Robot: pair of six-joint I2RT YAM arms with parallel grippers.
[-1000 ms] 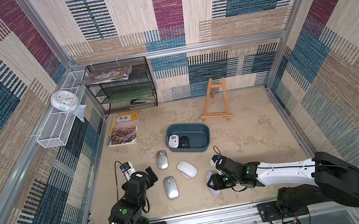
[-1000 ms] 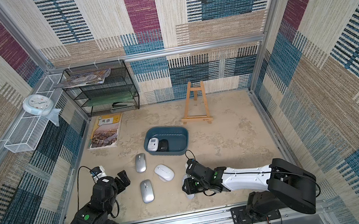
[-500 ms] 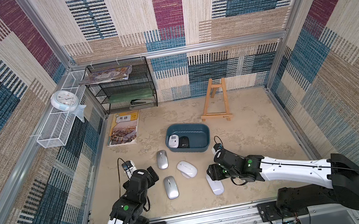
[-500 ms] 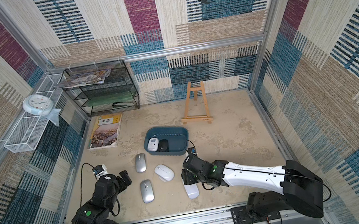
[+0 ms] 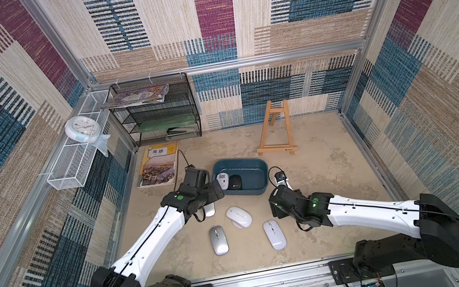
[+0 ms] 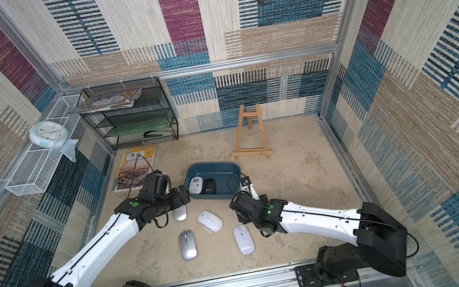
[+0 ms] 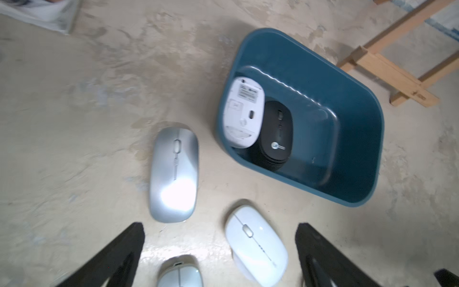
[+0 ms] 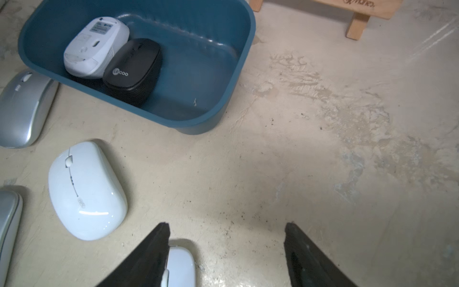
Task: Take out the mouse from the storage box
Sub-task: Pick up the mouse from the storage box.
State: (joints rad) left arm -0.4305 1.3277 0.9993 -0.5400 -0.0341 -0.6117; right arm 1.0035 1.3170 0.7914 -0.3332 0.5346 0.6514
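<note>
Right now the storage box [image 5: 252, 173] sits on the desk [image 5: 318, 168] in front of a wooden easel [image 5: 274, 131], with a book [image 5: 159, 165] lying off toward the left arm's side. Two mice lie inside it, both crowded into the end nearest the left arm: an upturned white mouse [image 5: 222, 180], underside up and tilted, and a black mouse [image 5: 235, 182] touching it, top side up. Four more mice rest on the desk in front of the box. They are a far silver mouse [image 5: 210, 210] partly hidden under the left arm, a rounded white mouse [image 5: 239, 217], a near silver mouse [image 5: 218, 240] and a slim white mouse [image 5: 274, 234]. The left fingers [image 7: 121, 258] are spread wide and hold nothing. In both top views they hang just outside the box's end, above the far silver mouse, and whether they touch the rim I cannot tell. The right fingers [image 8: 303, 256] also stand apart and empty over bare desk, near the box's front corner on the right arm's side. In the right wrist view the slim white mouse lies just beside one of them.
</note>
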